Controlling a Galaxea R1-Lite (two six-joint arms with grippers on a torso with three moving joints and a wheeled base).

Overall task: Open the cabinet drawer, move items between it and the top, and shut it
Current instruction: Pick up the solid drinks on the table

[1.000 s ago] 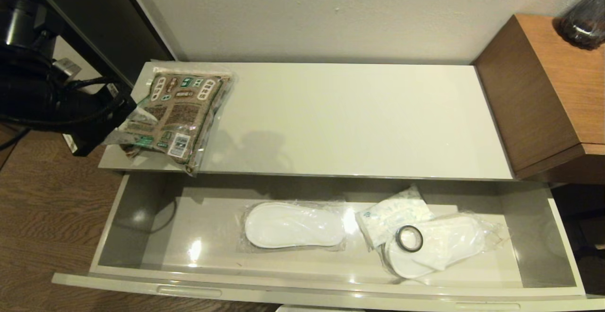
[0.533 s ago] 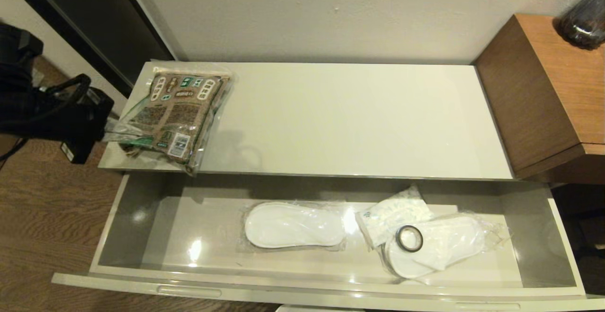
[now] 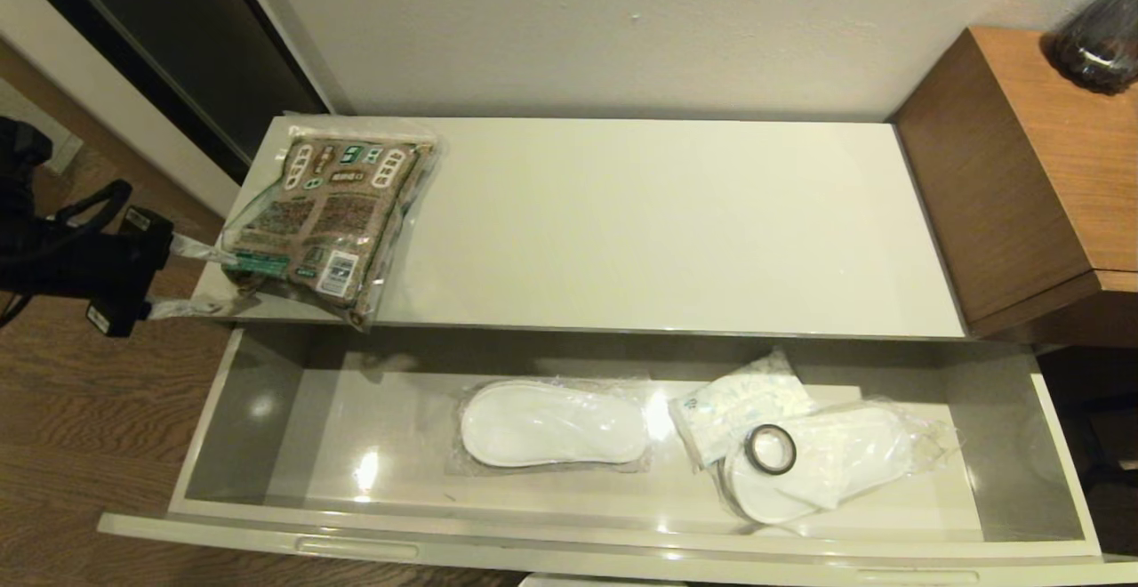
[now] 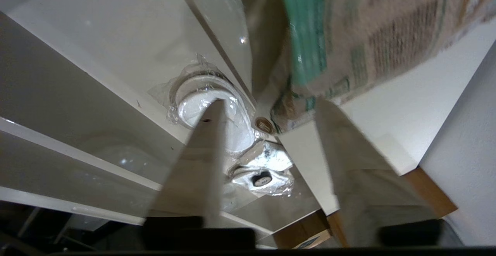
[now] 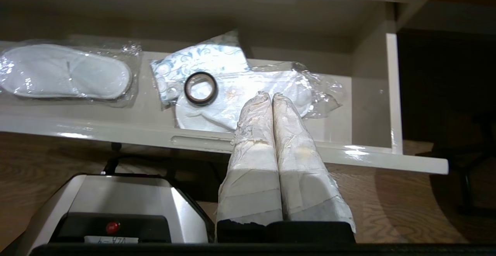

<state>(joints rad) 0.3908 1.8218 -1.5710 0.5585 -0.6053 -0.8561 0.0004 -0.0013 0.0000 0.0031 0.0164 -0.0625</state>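
A pale wall backs the low cabinet, whose glossy off-white surface [image 3: 658, 222] carries the brown-and-green printed packet [image 3: 329, 213] at its left end. Below, the cabinet drawer [image 3: 587, 551] stands pulled out, holding two wrapped slipper pairs [image 3: 551, 422] [image 3: 831, 462], a black tape roll [image 3: 770, 449] and a white sachet [image 3: 738, 405]. The left tool [image 3: 191, 276] hangs released just off the surface's left edge, beside the packet. The right tool [image 5: 272, 97] is clenched before the drawer front.

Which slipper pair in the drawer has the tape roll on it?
The right-hand slipper pair, overlapping the white sachet; the black tape roll sits on it. The left pair lies bare.
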